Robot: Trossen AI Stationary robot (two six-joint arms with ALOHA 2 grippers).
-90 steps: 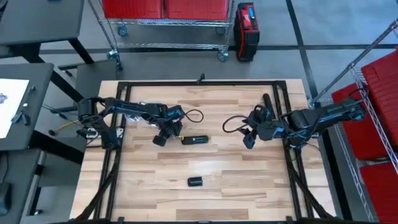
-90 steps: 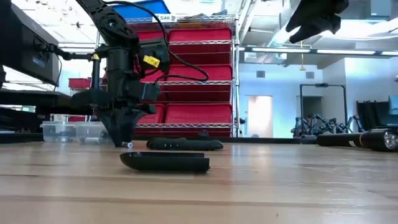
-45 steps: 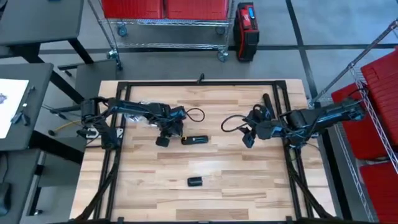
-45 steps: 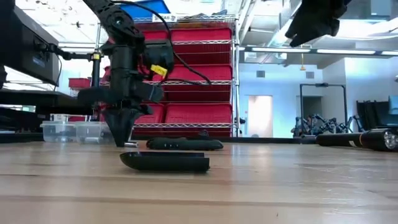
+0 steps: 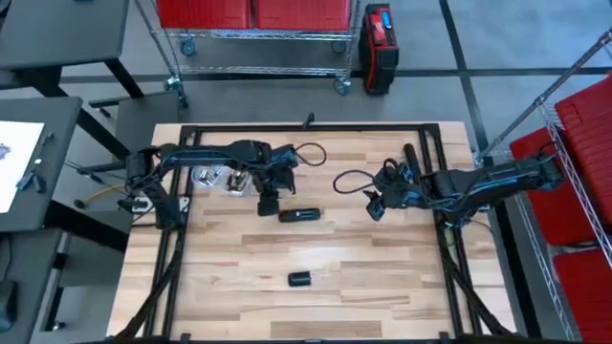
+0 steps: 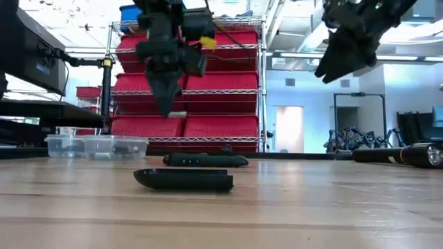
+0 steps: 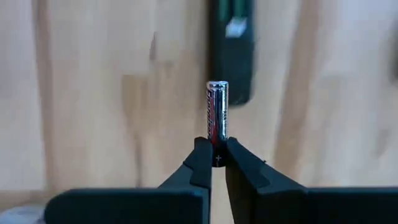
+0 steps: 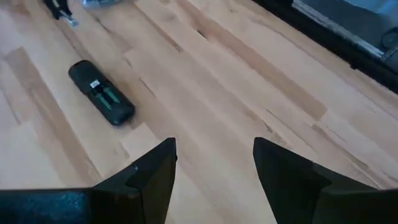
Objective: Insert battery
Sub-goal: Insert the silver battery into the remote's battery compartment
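The left pincer is clamped on the battery, held above the bench just at 11 o'clock of the remote. The right pincer, fingers apart, hangs at 3 o'clock of the remote. A cover lies at 6 o'clock.

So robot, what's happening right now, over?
Left gripper holds battery, raised above remote. Right gripper open, hanging off to the side. Cover lies apart, path clear.
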